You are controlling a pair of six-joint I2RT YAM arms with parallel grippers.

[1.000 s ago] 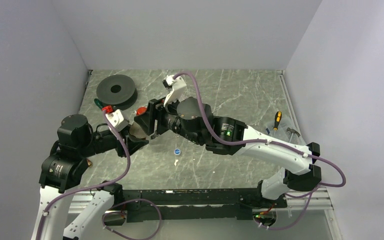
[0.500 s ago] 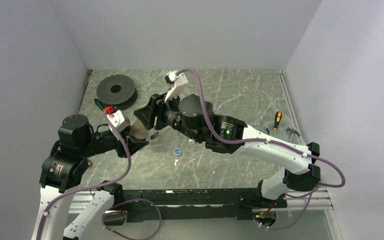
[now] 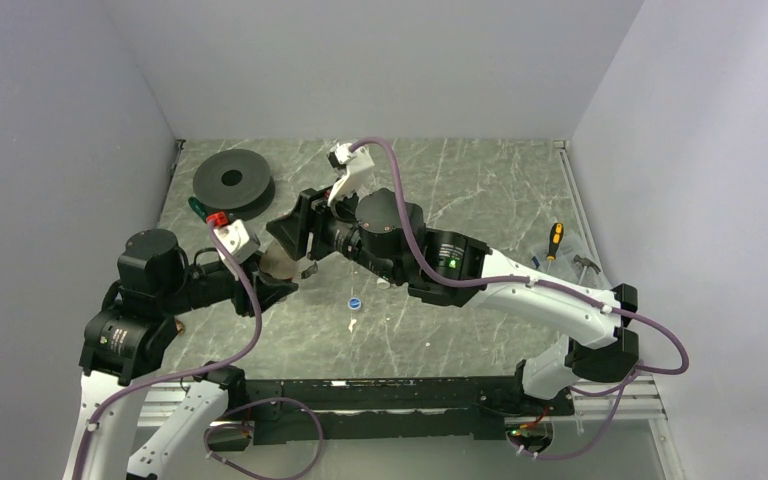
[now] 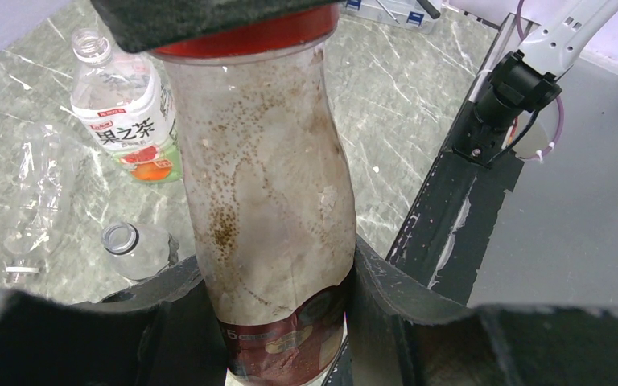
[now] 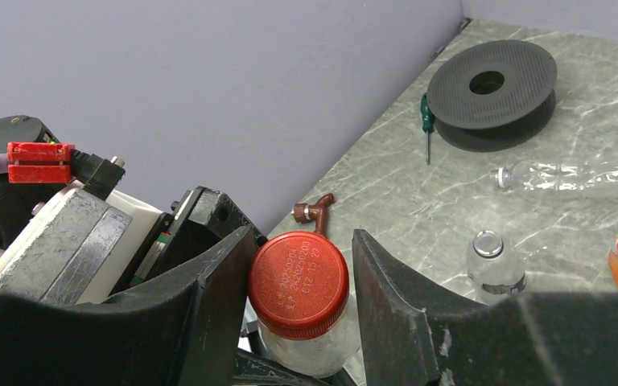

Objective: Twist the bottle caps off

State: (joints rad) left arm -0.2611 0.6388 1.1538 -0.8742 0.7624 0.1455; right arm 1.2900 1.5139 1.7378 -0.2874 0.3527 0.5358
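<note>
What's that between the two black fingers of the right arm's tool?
A red cap, on the brown-stained bottle held by the left tool; the right wrist view shows it.

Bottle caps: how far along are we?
Done: the tea bottle and small clear bottle stand with open necks; a blue cap lies loose on the table. In hand: the left claw holds the brown-labelled bottle, the right claw closed on its red cap, still seated. Left: get that cap off.
</note>
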